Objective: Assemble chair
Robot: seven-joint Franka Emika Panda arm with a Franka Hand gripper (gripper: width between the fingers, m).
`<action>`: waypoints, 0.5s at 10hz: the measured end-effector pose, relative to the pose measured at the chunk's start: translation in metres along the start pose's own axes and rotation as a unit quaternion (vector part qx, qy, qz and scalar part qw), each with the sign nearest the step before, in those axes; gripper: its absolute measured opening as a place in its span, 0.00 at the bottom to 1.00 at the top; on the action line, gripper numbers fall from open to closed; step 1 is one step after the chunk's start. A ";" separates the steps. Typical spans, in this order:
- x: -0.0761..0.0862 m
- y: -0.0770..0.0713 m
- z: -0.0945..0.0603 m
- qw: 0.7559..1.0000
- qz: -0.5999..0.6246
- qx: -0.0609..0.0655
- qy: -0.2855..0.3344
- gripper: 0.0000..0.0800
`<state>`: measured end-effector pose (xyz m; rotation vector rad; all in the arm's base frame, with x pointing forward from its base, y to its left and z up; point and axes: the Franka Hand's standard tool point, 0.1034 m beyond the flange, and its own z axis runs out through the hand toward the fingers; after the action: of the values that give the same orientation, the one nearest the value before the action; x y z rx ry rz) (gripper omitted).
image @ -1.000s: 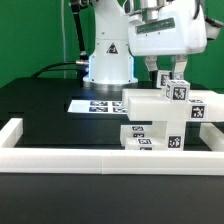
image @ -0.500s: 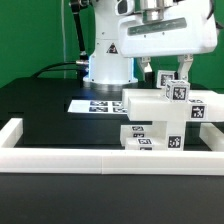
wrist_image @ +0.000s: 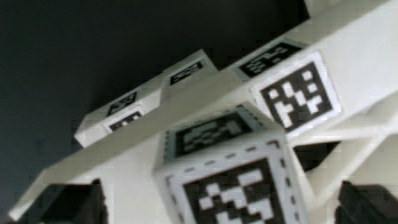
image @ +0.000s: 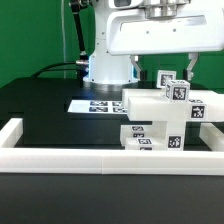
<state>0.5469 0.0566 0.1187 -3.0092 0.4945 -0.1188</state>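
Note:
The chair is a stack of matte white blocks with black-and-white tags, standing at the exterior view's right just behind the border frame. A small tagged post sticks up from its top slab. My gripper hangs directly above that post, open, with its fingertips about level with the post's top and nothing held. In the wrist view the tagged chair blocks fill the picture below the gripper, and the dark fingers stand wide on either side of a tagged block.
A long low white border frame runs along the front and up both sides. The marker board lies flat on the black table to the left of the chair. The arm's white base stands behind it.
The gripper still hovers over the chair's top, with its jaws staying open. The chair parts have not moved.

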 end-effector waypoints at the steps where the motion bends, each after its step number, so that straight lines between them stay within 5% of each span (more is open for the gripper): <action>1: 0.000 -0.001 0.000 0.999 -0.034 -0.003 0.000 0.78; 2: 0.000 0.000 0.001 0.999 -0.044 -0.003 0.000 0.78; 4: 0.000 0.000 0.001 0.999 -0.042 -0.003 0.000 0.36; 5: 0.000 0.000 0.001 0.999 -0.042 -0.003 0.000 0.36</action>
<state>0.5465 0.0564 0.1177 -3.0366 0.3680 -0.1224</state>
